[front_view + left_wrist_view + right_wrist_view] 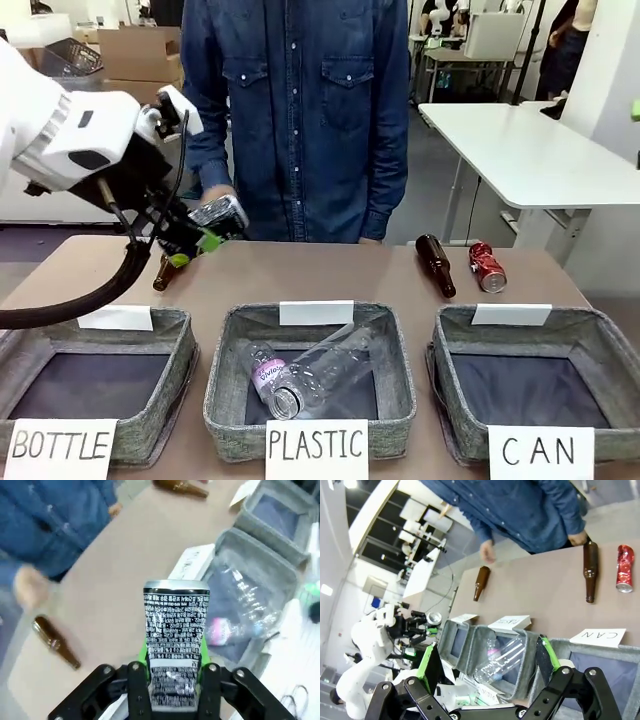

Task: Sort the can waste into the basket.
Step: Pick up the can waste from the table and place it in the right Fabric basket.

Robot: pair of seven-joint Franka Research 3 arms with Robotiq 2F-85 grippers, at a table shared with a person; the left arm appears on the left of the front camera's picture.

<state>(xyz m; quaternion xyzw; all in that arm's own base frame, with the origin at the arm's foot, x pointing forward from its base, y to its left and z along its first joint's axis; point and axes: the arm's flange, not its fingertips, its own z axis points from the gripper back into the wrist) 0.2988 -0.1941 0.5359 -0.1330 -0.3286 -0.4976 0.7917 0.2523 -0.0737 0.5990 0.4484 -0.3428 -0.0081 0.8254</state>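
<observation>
Nearest, at the lower right of the front view, the CAN basket is showing its dark lining. Off to the side, out of that view, the right gripper is hanging with its fingers spread wide, gripping nothing. Farther back, at centre left, the left gripper is pinching the black-and-silver can above the table. Toward the right, the red can is lying beside a brown bottle, in front of the person.

Lab workspace, white worktable, cardboard boxes behind
</observation>
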